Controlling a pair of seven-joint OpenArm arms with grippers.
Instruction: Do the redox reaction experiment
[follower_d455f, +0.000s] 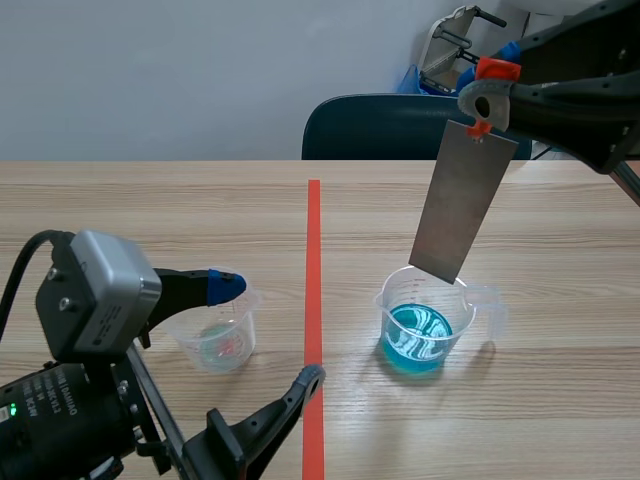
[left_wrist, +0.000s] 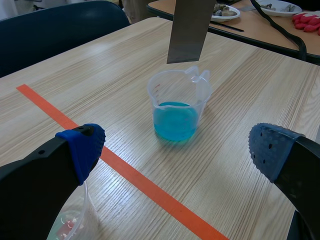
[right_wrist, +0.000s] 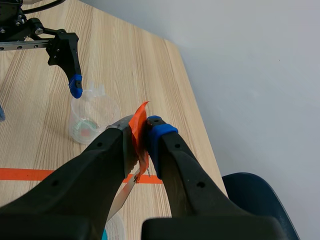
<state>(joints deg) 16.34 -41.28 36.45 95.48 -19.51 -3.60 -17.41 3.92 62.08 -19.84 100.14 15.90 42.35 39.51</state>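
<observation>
On the wooden table (follower_d455f: 150, 200), the right gripper (follower_d455f: 485, 100) clamps the orange-tabbed top of a grey metal strip (follower_d455f: 462, 205). The strip's lower end hangs just above the measuring cup of blue solution (follower_d455f: 425, 320), so the dipping looks still undone. The left gripper (follower_d455f: 268, 332) stands spread wide beside a nearly empty cup (follower_d455f: 218, 335).

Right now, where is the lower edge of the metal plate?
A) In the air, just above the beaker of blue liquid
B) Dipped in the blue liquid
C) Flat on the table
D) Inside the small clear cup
A: in the left wrist view the metal plate ends above the rim of the beaker, clear of the blue liquid.
</observation>
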